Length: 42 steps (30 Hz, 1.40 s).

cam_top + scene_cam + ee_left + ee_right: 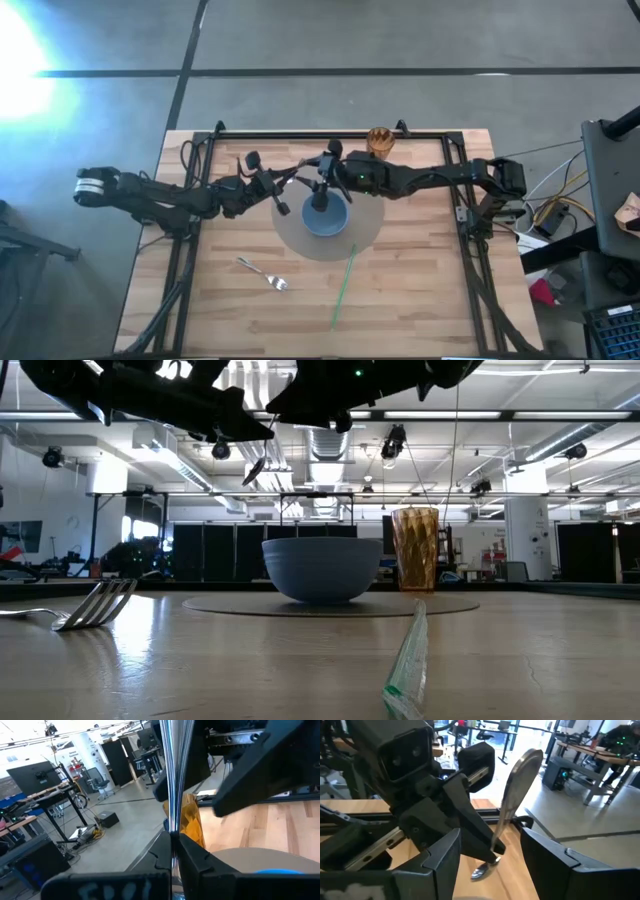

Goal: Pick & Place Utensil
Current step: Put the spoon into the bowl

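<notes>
Items on my table, nearest edge first, clock read from the blue bowl (325, 217).

1. Green straw (342, 288), at 5 o'clock, lying flat on the wood.
2. Fork (263, 273), at 7 o'clock, flat, well apart from the straw.
3. Blue bowl, on a round grey mat (366, 232), mid-table.
4. Left gripper (272, 192), at 10 o'clock above the mat's rim; I see its fingers pinching a spoon (512, 802) by the handle, held in the air.
5. Right gripper (322, 186), at 12 o'clock over the bowl's far rim; fingers part open either side of the spoon, not touching it.
6. Amber cup (379, 140), at 1 o'clock, far edge, upright.
</notes>
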### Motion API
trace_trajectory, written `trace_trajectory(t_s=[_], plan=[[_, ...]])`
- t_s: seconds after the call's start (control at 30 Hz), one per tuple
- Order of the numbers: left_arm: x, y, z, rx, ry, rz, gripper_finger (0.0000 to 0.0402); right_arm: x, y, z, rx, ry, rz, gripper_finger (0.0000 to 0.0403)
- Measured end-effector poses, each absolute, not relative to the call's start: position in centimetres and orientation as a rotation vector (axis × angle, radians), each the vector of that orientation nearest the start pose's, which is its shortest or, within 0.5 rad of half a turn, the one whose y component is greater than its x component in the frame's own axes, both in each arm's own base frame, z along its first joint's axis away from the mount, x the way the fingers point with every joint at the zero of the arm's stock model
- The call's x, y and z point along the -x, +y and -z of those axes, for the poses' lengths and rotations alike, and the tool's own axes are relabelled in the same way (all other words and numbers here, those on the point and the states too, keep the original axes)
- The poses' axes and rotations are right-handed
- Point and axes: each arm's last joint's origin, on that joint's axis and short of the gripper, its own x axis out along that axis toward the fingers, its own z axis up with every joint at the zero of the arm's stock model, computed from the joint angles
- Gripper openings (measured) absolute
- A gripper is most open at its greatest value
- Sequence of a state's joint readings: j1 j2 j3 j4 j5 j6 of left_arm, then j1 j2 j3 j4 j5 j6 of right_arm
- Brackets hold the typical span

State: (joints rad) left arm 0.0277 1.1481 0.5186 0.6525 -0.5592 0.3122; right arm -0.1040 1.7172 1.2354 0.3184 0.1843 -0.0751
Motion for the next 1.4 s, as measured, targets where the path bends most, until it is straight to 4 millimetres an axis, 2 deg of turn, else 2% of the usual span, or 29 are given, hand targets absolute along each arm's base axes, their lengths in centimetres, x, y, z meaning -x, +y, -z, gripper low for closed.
trace_trajectory(t_s=[0.27,0.57,0.77,1.03,1.4], plan=[[-23.7,2.2,-25.1,-0.297,0.071,-0.585,0.0007,-39.5,-4.7,-29.5,0.057,0.149,0.288,0.0197],[-23.7,2.2,-25.0,-0.298,0.074,-0.584,0.0007,-39.6,-4.7,-30.8,0.019,0.098,0.293,0.0169],[-23.7,2.2,-25.0,-0.298,0.076,-0.584,0.0011,-39.6,-5.0,-30.8,0.014,0.099,0.365,0.0124],[-23.7,2.2,-25.0,-0.303,0.080,-0.586,0.0010,-39.5,-4.9,-30.7,0.032,0.109,0.361,0.0020],[-23.7,2.2,-24.8,-0.306,0.095,-0.581,0.0017,-39.5,-4.9,-30.4,0.043,0.138,0.359,0.0010]])
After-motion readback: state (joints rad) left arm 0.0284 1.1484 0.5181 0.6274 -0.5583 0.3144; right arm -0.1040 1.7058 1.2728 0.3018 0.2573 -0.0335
